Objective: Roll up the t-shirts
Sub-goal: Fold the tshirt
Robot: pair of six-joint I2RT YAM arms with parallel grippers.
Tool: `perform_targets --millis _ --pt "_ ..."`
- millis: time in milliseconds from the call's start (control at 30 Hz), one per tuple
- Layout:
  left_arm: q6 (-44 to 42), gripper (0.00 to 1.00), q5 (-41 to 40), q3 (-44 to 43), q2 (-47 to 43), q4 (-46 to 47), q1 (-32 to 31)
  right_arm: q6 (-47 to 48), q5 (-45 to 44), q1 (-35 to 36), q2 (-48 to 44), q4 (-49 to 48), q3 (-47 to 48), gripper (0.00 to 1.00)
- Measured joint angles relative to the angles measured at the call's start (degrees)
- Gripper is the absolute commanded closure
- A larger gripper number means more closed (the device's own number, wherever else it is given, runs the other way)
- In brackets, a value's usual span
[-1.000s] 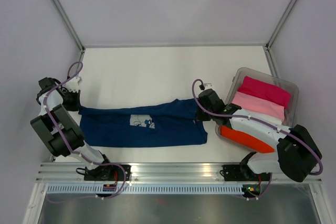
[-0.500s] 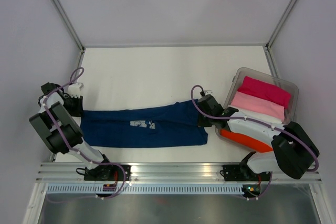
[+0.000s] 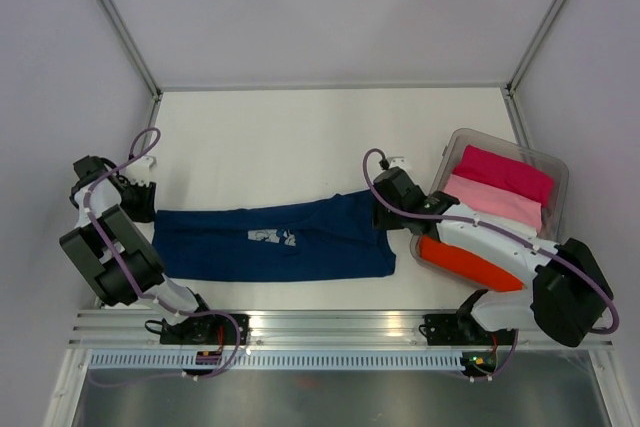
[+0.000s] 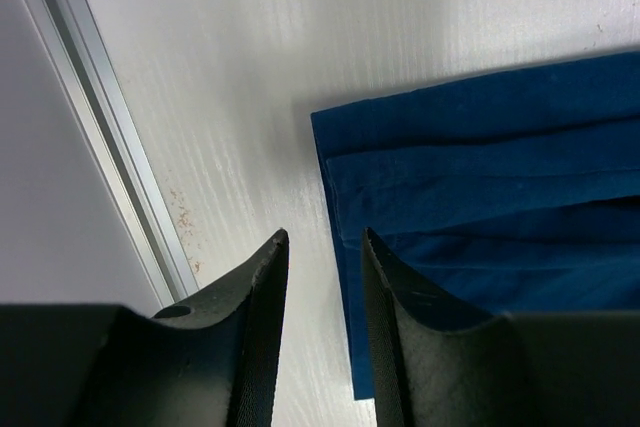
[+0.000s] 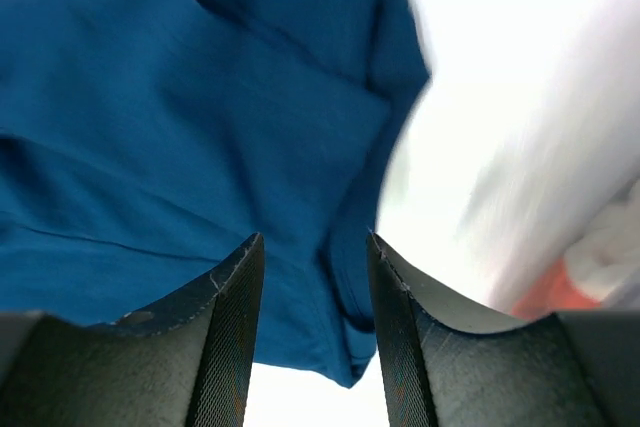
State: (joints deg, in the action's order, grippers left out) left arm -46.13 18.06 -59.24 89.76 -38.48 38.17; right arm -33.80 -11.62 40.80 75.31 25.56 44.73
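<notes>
The navy tee [image 3: 220,242] lies flat on the white table [image 3: 300,137], folded into a long horizontal band near the front edge, with its small white print [image 3: 270,236] facing up at about mid-length. The left gripper [image 4: 322,247] sits at the band's left end, beside the aluminium rail [image 4: 90,127]. Its fingers are slightly parted with bare table showing in the gap. The left finger is over bare table and the right finger overlaps the tee's folded left edge; nothing is gripped. The right gripper [image 5: 315,247] is at the band's right end, low over the cloth. Its fingers stand moderately apart, with blue fabric visible beneath and between them but not pinched. Whether the tips touch the cloth cannot be determined. The wrist view there is partly blurred on the right side. To the right of the band, a clear plastic bin [image 3: 480,137] holds a magenta tee [image 3: 505,172], a pale pink tee [image 3: 490,197] beside it, and an orange-red tee [image 3: 470,264] at the near end, all folded. The right arm crosses over the bin's near portion.
</notes>
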Motion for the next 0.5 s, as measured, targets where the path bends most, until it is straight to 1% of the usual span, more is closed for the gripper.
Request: perform_targets --millis 100,167,233,367,500 --pt "0.0 0.58 0.1 0.3 0.0 -0.1 0.0 2.1 -1.6 0.5 0.3 1.1 6.3 0.46" --pt "0.1 0.53 0.2 0.3 0.1 -0.2 0.0 3.9 -2.2 1.2 2.8 0.3 11.3 0.44" --pt "0.2 0.49 0.3 0.3 0.1 -0.2 0.0 6.1 -2.0 2.1 8.2 -0.8 16.5 0.41" --pt "0.3 0.47 0.4 0.6 0.1 -0.2 0.0 10.3 -0.2 3.0 20.1 -3.3 23.4 0.39" --pt "0.4 0.47 0.4 0.9 0.3 -0.2 0.0 13.7 0.3 3.1 30.1 -3.5 28.3 0.38"
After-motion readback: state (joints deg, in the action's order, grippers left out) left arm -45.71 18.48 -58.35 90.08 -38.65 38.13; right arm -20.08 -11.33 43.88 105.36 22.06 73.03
